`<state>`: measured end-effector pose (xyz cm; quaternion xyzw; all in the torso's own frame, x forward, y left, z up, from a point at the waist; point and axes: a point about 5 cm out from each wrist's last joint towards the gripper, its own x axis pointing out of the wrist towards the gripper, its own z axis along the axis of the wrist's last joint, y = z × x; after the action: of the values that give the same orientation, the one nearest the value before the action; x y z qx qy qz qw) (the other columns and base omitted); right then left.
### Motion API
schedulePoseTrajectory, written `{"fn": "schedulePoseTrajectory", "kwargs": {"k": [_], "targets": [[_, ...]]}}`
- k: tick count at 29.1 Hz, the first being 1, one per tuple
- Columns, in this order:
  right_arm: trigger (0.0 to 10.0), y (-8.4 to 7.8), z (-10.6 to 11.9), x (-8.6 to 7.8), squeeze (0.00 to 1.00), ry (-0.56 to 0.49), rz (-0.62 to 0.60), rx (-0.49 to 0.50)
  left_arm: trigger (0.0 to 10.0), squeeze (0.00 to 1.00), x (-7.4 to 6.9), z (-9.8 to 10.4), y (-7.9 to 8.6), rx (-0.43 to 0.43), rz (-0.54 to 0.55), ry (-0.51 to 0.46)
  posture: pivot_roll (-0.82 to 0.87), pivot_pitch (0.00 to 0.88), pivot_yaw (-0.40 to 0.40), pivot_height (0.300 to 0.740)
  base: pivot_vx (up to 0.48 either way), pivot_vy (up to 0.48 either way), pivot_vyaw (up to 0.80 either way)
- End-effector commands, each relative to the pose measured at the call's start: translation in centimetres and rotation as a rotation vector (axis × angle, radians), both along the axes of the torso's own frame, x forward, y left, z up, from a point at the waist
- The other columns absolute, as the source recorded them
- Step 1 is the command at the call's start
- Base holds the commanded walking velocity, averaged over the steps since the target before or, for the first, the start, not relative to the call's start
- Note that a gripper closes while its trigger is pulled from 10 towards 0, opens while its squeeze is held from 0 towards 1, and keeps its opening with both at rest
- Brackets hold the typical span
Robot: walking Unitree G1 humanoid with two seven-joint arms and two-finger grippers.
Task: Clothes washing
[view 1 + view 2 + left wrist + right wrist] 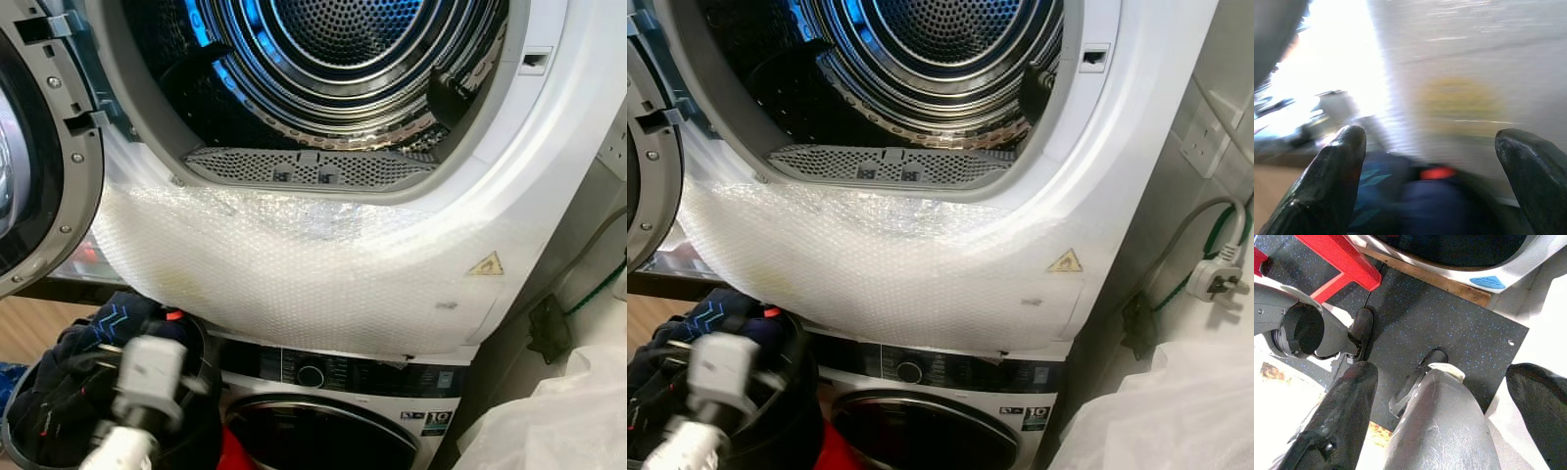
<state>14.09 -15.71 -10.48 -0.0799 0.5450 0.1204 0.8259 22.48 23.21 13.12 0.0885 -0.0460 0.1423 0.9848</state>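
The upper machine's round drum [343,39] stands open and looks empty, its door [39,147] swung out to the left. Low on the left, a dark basket [24,431] holds dark blue clothes [108,328]. My left arm [147,377] hangs over that basket. In the left wrist view, my left gripper [1430,142] is open with the blue clothes [1400,196] blurred beyond its fingers and nothing between them. My right gripper [1442,368] is open too, pointing down at the dark speckled floor [1449,318] beside my own leg.
Bubble wrap [294,264] covers the upper machine's front below the lint filter [309,168]. A second machine [323,431] with a control knob [311,375] sits underneath. A white plug [1215,279] and green cable hang on the right, above white plastic sheeting [549,421]. A red frame [1342,257] stands on the floor.
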Motion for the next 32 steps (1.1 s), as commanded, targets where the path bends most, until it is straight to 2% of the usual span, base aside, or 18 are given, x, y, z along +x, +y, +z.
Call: {"fn": "schedulePoseTrajectory", "kwargs": {"k": [1, 3, 6, 7, 9, 11, 12, 16, 18, 19, 20, 21, 25, 32], "targets": [[10.0, 0.4, 0.1, 0.4, 0.00, -0.007, 0.005, 0.004, 10.0, 0.00, -0.4, -0.4, 1.2, -0.035, 0.075, 0.030, 0.20, 0.000, 0.059, 0.740, 0.000, 0.000, 0.00], [10.0, 0.6, 0.2, 0.6, 0.00, -0.011, 0.008, 0.005, 10.0, 0.00, -0.4, -0.6, 2.9, -0.098, 0.155, 0.048, 0.20, 0.000, 0.059, 0.740, 0.000, 0.000, 0.00], [10.0, 0.7, 0.2, 0.7, 0.00, -0.013, 0.012, 0.006, 10.0, 0.00, -0.6, -0.9, 4.6, -0.134, 0.253, 0.080, 0.21, 0.000, 0.056, 0.740, 0.000, 0.000, 0.00], [10.0, 0.7, 0.2, 0.7, 0.00, -0.013, 0.012, 0.006, 10.0, 1.00, -0.6, -1.2, 5.1, -0.178, 0.282, 0.102, 0.21, 0.000, 0.056, 0.740, 0.000, 0.000, 0.00], [10.0, 0.8, 0.2, 0.8, 0.00, -0.013, 0.015, 0.006, 10.0, 1.00, -0.2, -1.9, 5.6, -0.212, 0.260, 0.151, 0.21, 0.000, 0.055, 0.740, 0.000, 0.000, 0.00], [10.0, 0.9, 0.2, 0.8, 0.00, -0.013, 0.016, 0.005, 10.0, 1.00, 0.0, -1.9, 5.9, -0.219, 0.262, 0.149, 0.21, 0.000, 0.054, 0.740, 0.000, 0.000, 0.00], [10.0, 0.9, 0.2, 0.8, 0.00, -0.012, 0.017, 0.005, 10.0, 1.00, 0.2, -2.1, 6.0, -0.259, 0.286, 0.152, 0.21, 0.000, 0.053, 0.740, 0.000, 0.000, 0.00], [10.0, 1.0, 0.2, 0.8, 0.00, -0.011, 0.024, 0.003, 10.0, 1.00, 0.5, -2.5, 5.9, -0.289, 0.317, 0.188, 0.21, 0.000, 0.055, 0.740, 0.000, 0.000, 0.00], [10.0, 1.1, 0.2, 0.8, 0.00, -0.013, 0.027, 0.003, 10.0, 1.00, 0.7, -3.3, 5.3, -0.321, 0.297, 0.254, 0.20, 0.000, 0.058, 0.740, 0.000, 0.000, 0.00], [10.0, 1.1, 0.2, 0.8, 0.00, -0.013, 0.028, 0.003, 10.0, 0.95, 0.8, -3.5, 5.1, -0.333, 0.293, 0.270, 0.20, 0.000, 0.058, 0.740, 0.000, 0.000, 0.00], [10.0, 1.1, 0.2, 0.8, 0.00, -0.014, 0.029, 0.003, 10.0, 0.21, 0.9, -3.6, 5.1, -0.336, 0.296, 0.281, 0.20, 0.000, 0.059, 0.740, 0.000, 0.000, 0.00], [10.0, 1.2, 0.2, 0.7, 0.00, -0.013, 0.029, 0.003, 10.0, 0.00, 1.1, -3.7, 5.0, -0.331, 0.283, 0.307, 0.20, 0.000, 0.060, 0.740, 0.000, 0.000, 0.00], [10.0, 1.3, 0.1, 0.5, 0.00, -0.009, 0.029, 0.002, 10.0, 0.00, 1.3, -3.7, 4.8, -0.327, 0.264, 0.329, 0.20, 0.000, 0.062, 0.740, 0.000, 0.000, 0.00], [10.0, 1.2, -0.1, -0.1, 0.00, 0.004, 0.026, 0.002, 10.0, 0.00, 1.1, -3.7, 4.9, -0.325, 0.293, 0.354, 0.20, 0.000, 0.065, 0.740, 0.000, 0.000, 0.00]]}}
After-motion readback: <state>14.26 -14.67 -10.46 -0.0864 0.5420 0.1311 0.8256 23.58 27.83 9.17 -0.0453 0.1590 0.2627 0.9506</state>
